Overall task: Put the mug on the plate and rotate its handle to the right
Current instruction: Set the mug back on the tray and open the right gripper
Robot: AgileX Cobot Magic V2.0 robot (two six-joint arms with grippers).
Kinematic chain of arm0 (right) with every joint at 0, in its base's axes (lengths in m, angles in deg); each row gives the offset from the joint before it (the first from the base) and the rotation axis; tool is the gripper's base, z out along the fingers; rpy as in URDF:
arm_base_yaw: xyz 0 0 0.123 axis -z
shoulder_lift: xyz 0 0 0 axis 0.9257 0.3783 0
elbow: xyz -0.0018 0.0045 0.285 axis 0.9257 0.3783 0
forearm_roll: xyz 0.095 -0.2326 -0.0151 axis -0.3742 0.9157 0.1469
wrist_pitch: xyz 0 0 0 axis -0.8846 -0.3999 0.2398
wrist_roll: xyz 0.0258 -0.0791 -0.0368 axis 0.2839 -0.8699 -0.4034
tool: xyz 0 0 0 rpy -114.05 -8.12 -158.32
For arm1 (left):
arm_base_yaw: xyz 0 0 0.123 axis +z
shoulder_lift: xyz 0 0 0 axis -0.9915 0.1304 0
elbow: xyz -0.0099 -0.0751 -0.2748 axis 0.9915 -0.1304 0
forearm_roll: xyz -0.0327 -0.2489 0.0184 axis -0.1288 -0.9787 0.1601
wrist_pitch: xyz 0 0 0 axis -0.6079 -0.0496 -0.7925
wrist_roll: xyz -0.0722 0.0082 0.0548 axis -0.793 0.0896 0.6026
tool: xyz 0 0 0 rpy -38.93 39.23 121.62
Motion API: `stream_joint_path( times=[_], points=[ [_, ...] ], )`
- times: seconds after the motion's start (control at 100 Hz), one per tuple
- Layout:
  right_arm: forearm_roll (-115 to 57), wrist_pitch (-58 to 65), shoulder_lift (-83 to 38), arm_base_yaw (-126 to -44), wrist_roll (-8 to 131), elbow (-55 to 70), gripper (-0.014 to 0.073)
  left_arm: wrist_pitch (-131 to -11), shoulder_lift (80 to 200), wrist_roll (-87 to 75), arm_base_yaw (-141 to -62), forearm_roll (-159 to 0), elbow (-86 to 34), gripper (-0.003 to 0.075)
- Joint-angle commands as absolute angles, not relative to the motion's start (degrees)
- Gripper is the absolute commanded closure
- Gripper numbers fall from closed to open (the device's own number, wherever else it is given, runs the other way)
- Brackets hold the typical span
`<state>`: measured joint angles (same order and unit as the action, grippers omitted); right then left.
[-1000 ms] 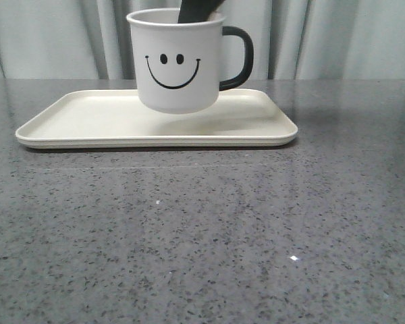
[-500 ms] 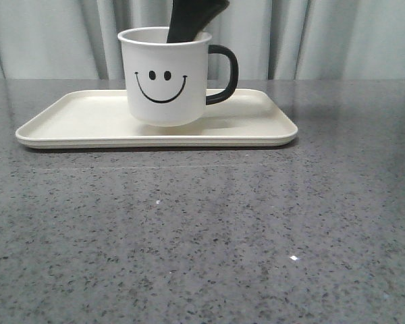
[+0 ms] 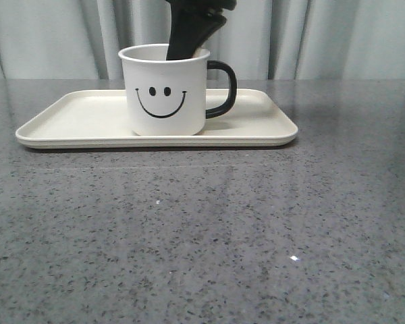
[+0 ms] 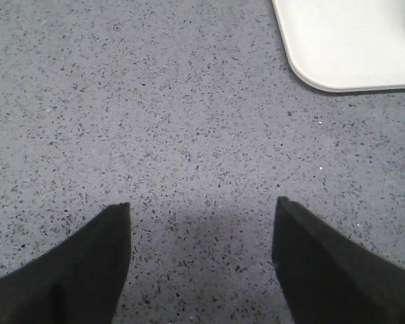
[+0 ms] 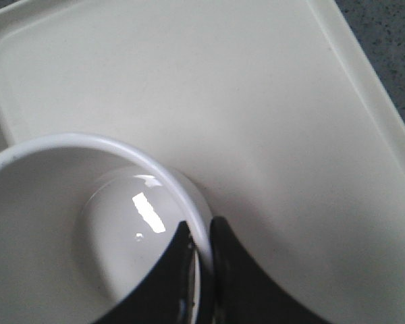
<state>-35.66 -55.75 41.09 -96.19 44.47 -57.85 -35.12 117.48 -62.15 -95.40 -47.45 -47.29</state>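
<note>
The white mug (image 3: 163, 91) with the black smiley face stands upright on the cream plate (image 3: 74, 121), near the plate's middle. Its black handle (image 3: 223, 89) points to the right. My right gripper (image 3: 187, 42) comes down from above and is shut on the mug's rim, one finger inside the mug and one outside. The right wrist view shows the rim (image 5: 155, 169) pinched between the fingers (image 5: 236, 270), with the plate (image 5: 256, 101) beneath. My left gripper (image 4: 202, 216) is open and empty over bare table, with a corner of the plate (image 4: 351, 54) in its view.
The grey speckled table (image 3: 202, 229) stretches in front of the plate. Pale curtains (image 3: 337, 34) hang behind the table's far edge.
My right gripper has lowered the mug from above the plate down onto it and shifted it slightly left. The handle still points right.
</note>
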Motion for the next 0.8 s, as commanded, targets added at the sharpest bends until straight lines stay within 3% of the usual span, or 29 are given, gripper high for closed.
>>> stream_joint_path(
  times=[0.0, 0.24, 0.33, 0.55, 0.79],
  points=[
    [-37.67, -55.77, 37.41, -96.2, 43.88, -59.7, 0.0657, -38.66, 117.5, -62.64, -95.28, -47.24, -45.67, 0.0281],
    [-37.67, -55.36, 37.41, -96.2, 43.88, -59.69, 0.0645, -38.66, 117.5, -62.64, -95.28, -47.24, -45.67, 0.0281],
    [-37.67, -55.09, 37.41, -96.2, 43.88, -59.69, 0.0568, -38.57, 117.5, -62.64, -95.28, -47.24, -45.67, 0.0281],
    [-37.67, -53.63, 37.41, -96.2, 44.42, -59.69, 0.0222, -38.57, 117.5, -62.64, -95.28, -47.24, -45.67, 0.0281],
    [-37.62, -49.93, 37.06, -96.2, 47.61, -59.69, 0.019, -38.57, 117.5, -62.64, -95.28, -47.24, -45.67, 0.0281]
  ],
)
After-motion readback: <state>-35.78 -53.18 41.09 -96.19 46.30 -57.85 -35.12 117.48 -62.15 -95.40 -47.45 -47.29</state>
